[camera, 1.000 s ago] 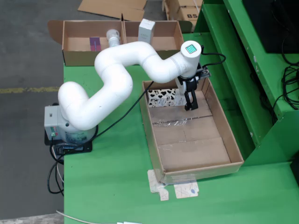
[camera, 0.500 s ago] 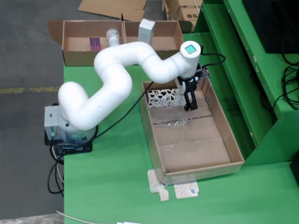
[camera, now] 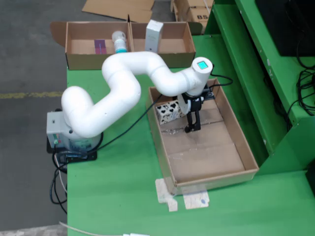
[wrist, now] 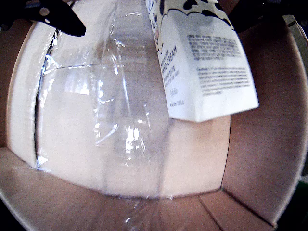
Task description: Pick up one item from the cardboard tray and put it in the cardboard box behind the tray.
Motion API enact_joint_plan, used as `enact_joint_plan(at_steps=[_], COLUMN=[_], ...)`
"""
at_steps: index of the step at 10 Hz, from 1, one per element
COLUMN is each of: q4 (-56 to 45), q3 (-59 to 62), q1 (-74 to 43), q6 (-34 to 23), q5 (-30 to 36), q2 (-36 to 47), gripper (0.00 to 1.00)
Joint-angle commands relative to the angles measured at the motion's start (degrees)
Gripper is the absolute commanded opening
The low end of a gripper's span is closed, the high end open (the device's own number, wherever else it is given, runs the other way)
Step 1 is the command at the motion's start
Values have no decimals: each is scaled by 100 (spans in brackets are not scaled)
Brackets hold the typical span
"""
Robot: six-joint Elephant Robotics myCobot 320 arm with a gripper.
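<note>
**Fingers down in the tray, cow-print carton just beside them**

In the overhead view the black fingers [camera: 191, 129] point down into the cardboard tray [camera: 244, 147], their tips close to the taped floor. The gap between them is too small to read from above, so whether they are apart or together cannot be told. In the gripper-mounted view one dark fingertip [wrist: 57, 18] shows at the upper left corner and another dark shape at the upper right, with the carton's near end between them at the top edge; whether either pad presses the carton cannot be told.

The cow-print cream carton [camera: 168, 111] is white with black patches. In the overhead view it lies at about ten o'clock from the fingers, just beside them, at the tray's far left end. In the gripper-mounted view the carton [wrist: 207, 62] reaches from the top edge down to the right, its printed white face showing, over the shiny clear tape on the tray floor.

The white arm [camera: 123, 88] arcs from its base at nine o'clock on the green worktop [camera: 113, 187]. At eleven o'clock from the tray, beyond it, sits the open cardboard box [camera: 78, 61], holding a purple item [camera: 100, 46], a white bottle with a teal band [camera: 119, 41] and an upright white carton [camera: 153, 35].
</note>
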Motion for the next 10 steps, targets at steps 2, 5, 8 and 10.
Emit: enact_joint_plan(at_steps=[2, 5, 8, 10], q4=[45, 45, 45, 45], q3=[134, 134, 134, 134], q1=[-14, -14, -14, -14], q6=[-14, -14, -14, -14], q5=[25, 25, 25, 25], q2=[203, 203, 203, 203], gripper=[100, 100, 100, 90])
